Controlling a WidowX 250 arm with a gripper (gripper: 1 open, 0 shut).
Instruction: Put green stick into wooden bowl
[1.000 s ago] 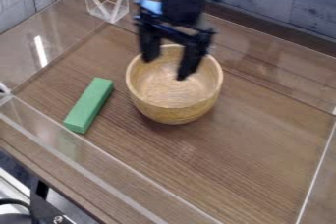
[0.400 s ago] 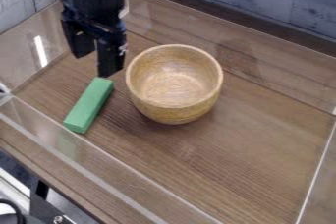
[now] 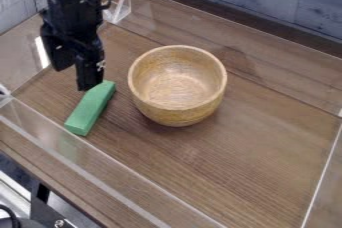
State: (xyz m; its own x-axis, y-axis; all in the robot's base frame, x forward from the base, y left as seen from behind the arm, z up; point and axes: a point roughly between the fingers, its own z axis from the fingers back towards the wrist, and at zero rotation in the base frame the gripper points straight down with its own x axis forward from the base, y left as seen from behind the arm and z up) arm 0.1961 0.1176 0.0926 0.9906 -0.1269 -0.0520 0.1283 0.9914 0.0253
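Our black claw (image 3: 75, 65), jaws spread wide and empty, has swung from above the wooden bowl (image 3: 178, 84) to hover over the far end of the green stick (image 3: 91, 107). The stick lies flat on the table (image 3: 254, 162), just left of the bowl, so we judge a grasp comes next.

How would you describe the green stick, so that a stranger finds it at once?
Start at the wooden bowl in the middle of the brown table. To its left in the picture, apart from it, lies the green stick, flat, below the open black claw. It is the only bright green thing.
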